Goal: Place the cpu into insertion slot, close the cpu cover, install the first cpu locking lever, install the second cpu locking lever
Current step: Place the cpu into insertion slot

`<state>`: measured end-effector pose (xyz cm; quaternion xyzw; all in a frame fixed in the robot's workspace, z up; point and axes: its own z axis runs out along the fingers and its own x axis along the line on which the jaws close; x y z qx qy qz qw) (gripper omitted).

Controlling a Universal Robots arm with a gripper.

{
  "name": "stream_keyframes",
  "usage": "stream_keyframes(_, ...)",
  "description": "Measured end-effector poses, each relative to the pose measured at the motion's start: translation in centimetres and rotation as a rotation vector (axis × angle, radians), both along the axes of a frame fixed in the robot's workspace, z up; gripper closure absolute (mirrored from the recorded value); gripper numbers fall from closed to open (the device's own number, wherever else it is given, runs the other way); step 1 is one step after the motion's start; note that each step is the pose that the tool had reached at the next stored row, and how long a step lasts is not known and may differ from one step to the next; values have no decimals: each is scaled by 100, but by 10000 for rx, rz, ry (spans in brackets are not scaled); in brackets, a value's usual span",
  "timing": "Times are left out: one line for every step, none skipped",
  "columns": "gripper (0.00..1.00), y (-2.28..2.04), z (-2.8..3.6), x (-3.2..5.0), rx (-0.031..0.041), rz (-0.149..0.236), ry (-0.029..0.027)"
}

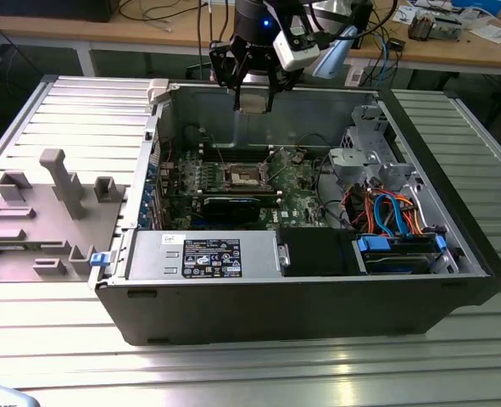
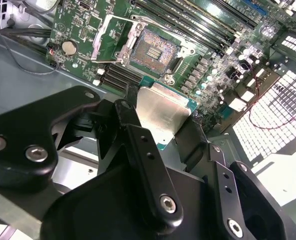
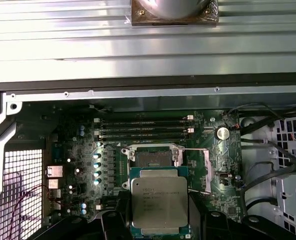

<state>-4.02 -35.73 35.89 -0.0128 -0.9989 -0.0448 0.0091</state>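
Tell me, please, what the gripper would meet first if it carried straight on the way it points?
Probably the insertion slot or the green motherboard just beside it, with the cpu held in the gripper touching first; depth is unclear.

Open computer case, grey power supply

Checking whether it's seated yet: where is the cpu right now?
In the exterior view the cpu is gripped in the pincer, raised above the open computer case and apart from the empty insertion slot below it.
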Motion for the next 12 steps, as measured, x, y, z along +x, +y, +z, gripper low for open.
stream_keyframes(45,0,-5,0,0,0,0)
stream_keyframes(45,0,-8,0,-1,0,0)
stream_keyframes(45,0,-11,0,0,1,0)
stream_keyframes(45,0,-13,0,0,0,0)
stream_keyframes(45,0,-16,0,0,0,0)
stream_keyframes(45,0,-19,0,1,0,0)
stream_keyframes(45,0,-25,0,0,0,0)
stream_keyframes(45,0,-29,0,1,1,0)
stream_keyframes(45,0,-31,0,-6,-1,0)
stream_keyframes(45,0,-35,0,-34,1,0)
stream_keyframes(45,0,-37,0,-47,1,0)
stream_keyframes(45,0,-39,0,-56,2,0)
